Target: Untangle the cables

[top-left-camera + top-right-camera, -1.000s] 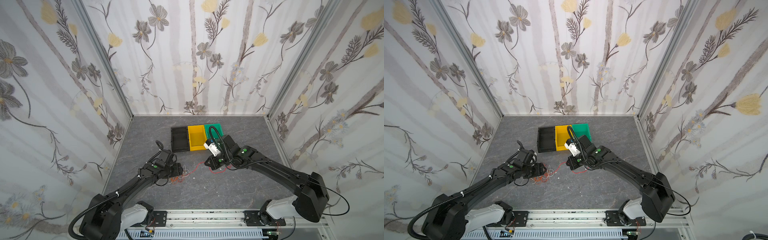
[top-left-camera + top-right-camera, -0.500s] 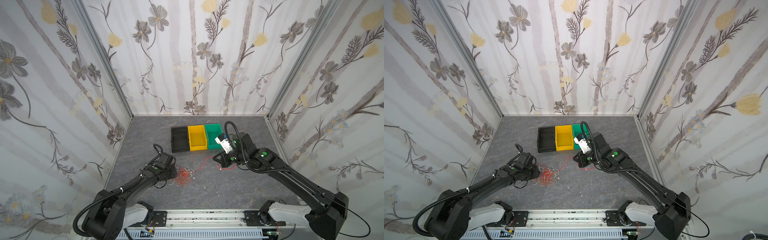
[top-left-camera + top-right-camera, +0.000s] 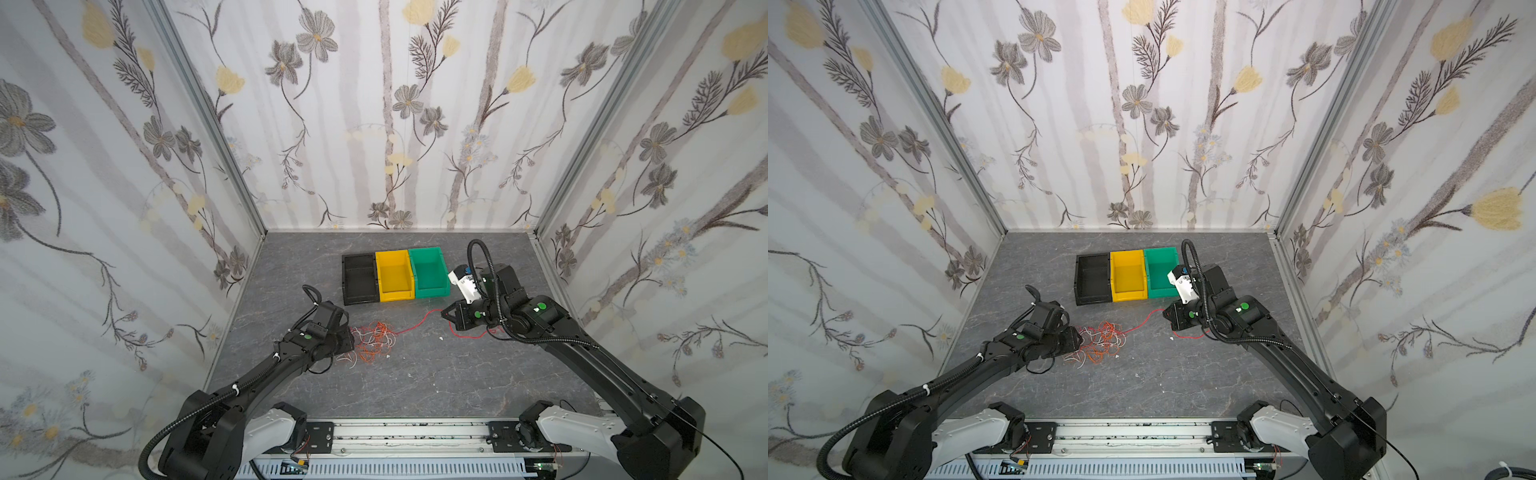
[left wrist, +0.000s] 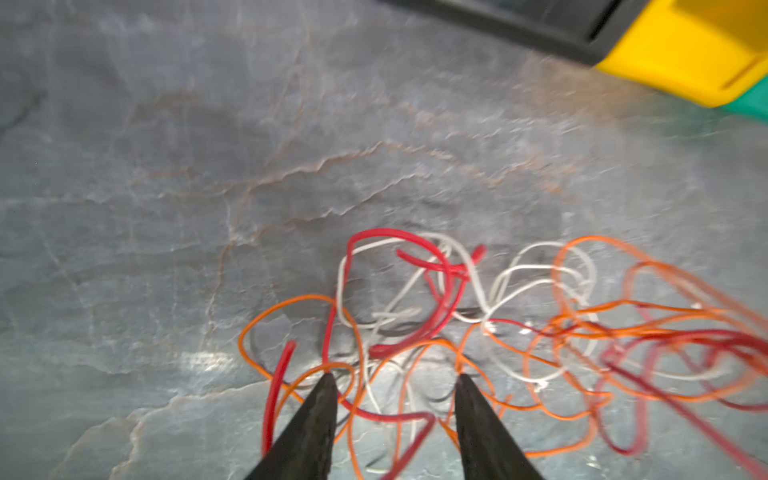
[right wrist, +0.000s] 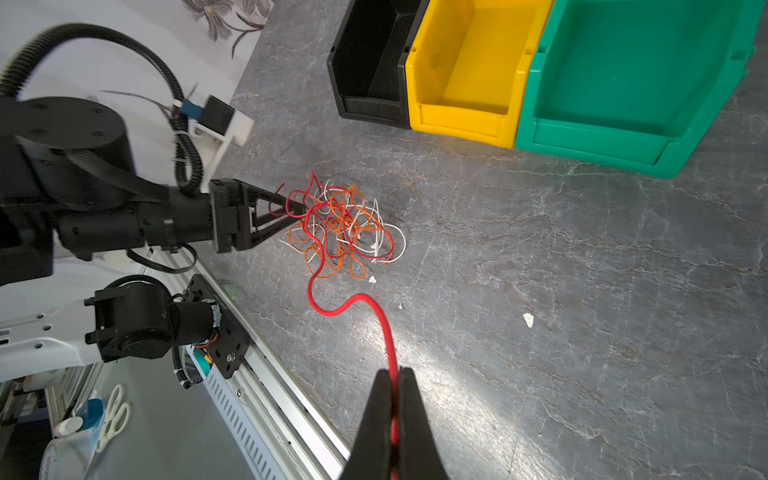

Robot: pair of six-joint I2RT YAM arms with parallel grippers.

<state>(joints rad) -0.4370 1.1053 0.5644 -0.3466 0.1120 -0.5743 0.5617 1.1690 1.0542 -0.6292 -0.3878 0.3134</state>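
Grey table (image 3: 415, 374): right hand (image 5: 392, 374) pinches red cable (image 5: 384, 328) stretching to tangle (image 3: 374, 340); left hand (image 4: 395, 375) parted.

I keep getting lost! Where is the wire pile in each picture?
In a top view: wire pile mid-floor, below the yellow box.
In a top view: wire pile likewise.
Left wrist: wire pile at left gripper.
Right wrist: wire pile mid-picture.
Shared landmark: yellow box.
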